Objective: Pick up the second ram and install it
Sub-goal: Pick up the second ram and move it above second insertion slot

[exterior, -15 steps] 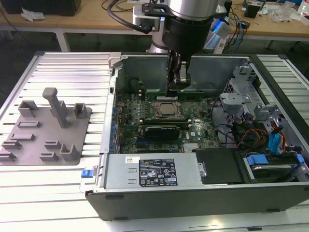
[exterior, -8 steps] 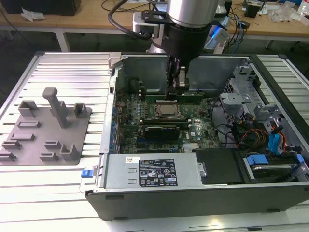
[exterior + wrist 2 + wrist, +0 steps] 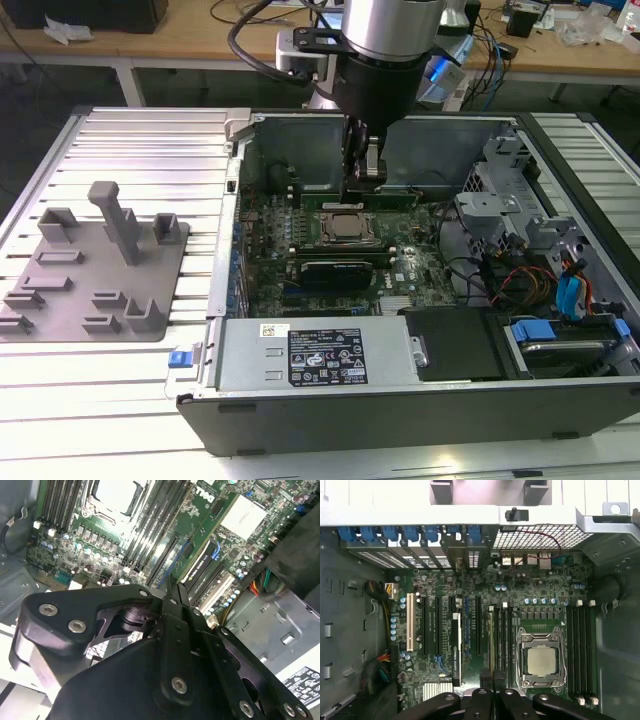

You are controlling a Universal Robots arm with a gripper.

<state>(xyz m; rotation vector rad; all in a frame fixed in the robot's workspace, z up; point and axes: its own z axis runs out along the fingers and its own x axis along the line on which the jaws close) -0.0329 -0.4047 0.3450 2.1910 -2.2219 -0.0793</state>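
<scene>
1. An open computer case (image 3: 230, 380) lies flat on a ribbed metal worktop (image 3: 130, 135). It takes up the middle of the worktop and the side toward the exterior view's right.
2. The arm reaches down over the case. The hand (image 3: 366, 172) hangs high over the memory slots on the near side of the CPU socket (image 3: 345, 227).
3. The second ram (image 3: 392, 193) is held on edge above the slots on the near side of the socket, parallel to the case's far wall. It is well above the board, in line with the memory slots.
4. In the first wrist view the stick (image 3: 491, 640) shows edge-on as a thin green line. It runs beside the socket (image 3: 541, 660) and passes between the fingertips of the hand (image 3: 492, 677).
5. The fingers are drawn close together and appear to pinch the stick near its middle from both sides. It is not yet seated in the slot.
6. In the second wrist view the hand (image 3: 172, 587) narrows to a tight point above the board.
7. Empty black slots (image 3: 582, 650) lie on the socket's other side.
8. A grey fixture (image 3: 100, 290) sits on the worktop beside the case, toward the exterior view's left, well apart from the hand.
</scene>
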